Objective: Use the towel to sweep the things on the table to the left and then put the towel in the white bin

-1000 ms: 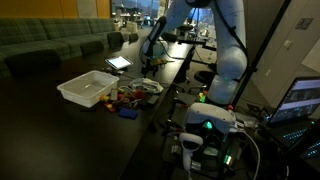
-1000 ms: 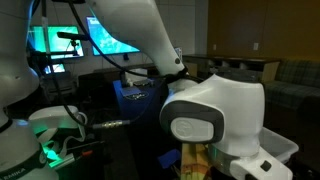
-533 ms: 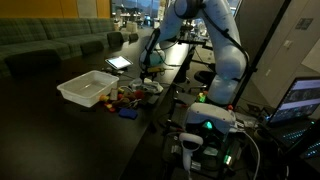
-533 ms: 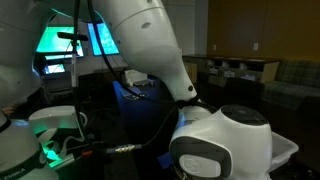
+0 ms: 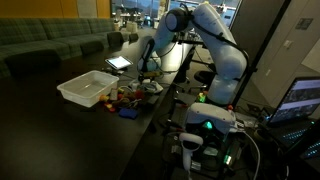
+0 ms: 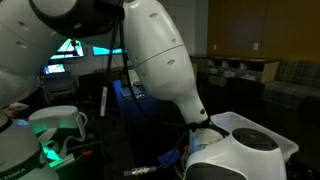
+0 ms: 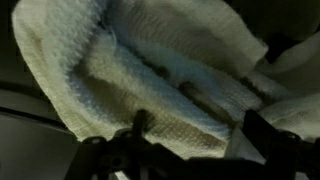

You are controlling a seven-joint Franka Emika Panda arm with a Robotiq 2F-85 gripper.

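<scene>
A cream knitted towel point(image 7: 150, 70) fills the wrist view, crumpled right under my gripper point(image 7: 200, 135). The two dark fingers stand wide apart on either side of a towel fold, so the gripper is open and just above the cloth. In an exterior view the arm reaches down to the towel point(image 5: 151, 87) on the dark table, with the gripper point(image 5: 146, 76) low over it. The white bin point(image 5: 88, 90) stands left of the towel. Small colourful things point(image 5: 128, 97) lie between the bin and the towel. In an exterior view the arm hides nearly everything; part of the bin and a blue object still show.
A blue object point(image 5: 127, 113) lies near the table's front edge. A tablet point(image 5: 119, 62) lies farther back on the table. A green sofa point(image 5: 50, 42) runs along the back. Equipment with green lights point(image 5: 208, 125) stands beside the robot base.
The arm has swung down and forward towards the table. The gripper has dropped from higher up to just over the towel.
</scene>
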